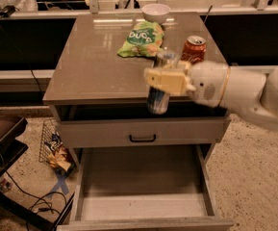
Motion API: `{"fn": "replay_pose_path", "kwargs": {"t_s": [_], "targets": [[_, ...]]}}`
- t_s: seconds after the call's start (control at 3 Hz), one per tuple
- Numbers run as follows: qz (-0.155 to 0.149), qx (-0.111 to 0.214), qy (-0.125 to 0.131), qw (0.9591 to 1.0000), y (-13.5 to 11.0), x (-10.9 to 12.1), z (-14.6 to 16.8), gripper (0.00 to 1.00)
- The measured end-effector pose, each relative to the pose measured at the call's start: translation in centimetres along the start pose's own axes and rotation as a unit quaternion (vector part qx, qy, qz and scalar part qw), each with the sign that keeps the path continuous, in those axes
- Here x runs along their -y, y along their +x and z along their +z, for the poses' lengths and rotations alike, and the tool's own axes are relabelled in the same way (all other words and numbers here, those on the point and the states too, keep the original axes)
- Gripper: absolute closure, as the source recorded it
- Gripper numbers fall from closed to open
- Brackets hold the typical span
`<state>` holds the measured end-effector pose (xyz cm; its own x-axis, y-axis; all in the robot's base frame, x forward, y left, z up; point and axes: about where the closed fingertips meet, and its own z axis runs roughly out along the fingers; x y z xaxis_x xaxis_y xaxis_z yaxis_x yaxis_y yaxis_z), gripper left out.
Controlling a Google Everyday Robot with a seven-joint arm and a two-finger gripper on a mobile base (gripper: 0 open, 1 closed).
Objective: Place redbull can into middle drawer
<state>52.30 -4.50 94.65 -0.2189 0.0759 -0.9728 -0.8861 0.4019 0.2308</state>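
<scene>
Held the redbull can upright in the gripper, claw clenched about the can's middle, at the front edge of the table top. Showed the middle drawer pulled open at 6 o'clock from the can, plain floor in view, the can above and outside it. Showed on the table top a white bowl at 12 o'clock, contents hidden, with a green snack bag and an orange soda can nearer. Showed a wire basket holding packets at 8 o'clock.

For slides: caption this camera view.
Gripper holds the redbull can at the front edge of the tabletop, above the open middle drawer.
</scene>
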Motion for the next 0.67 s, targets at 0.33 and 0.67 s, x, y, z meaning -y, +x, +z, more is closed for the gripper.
{"fn": "replay_pose_path", "kwargs": {"t_s": [0.33,0.67], "targets": [[0.049,-0.013,0.034,0.9981,6.8,-1.4,-2.2,1.00],[0.123,-0.071,0.042,0.9890,17.6,-4.6,-2.6,1.00]]}}
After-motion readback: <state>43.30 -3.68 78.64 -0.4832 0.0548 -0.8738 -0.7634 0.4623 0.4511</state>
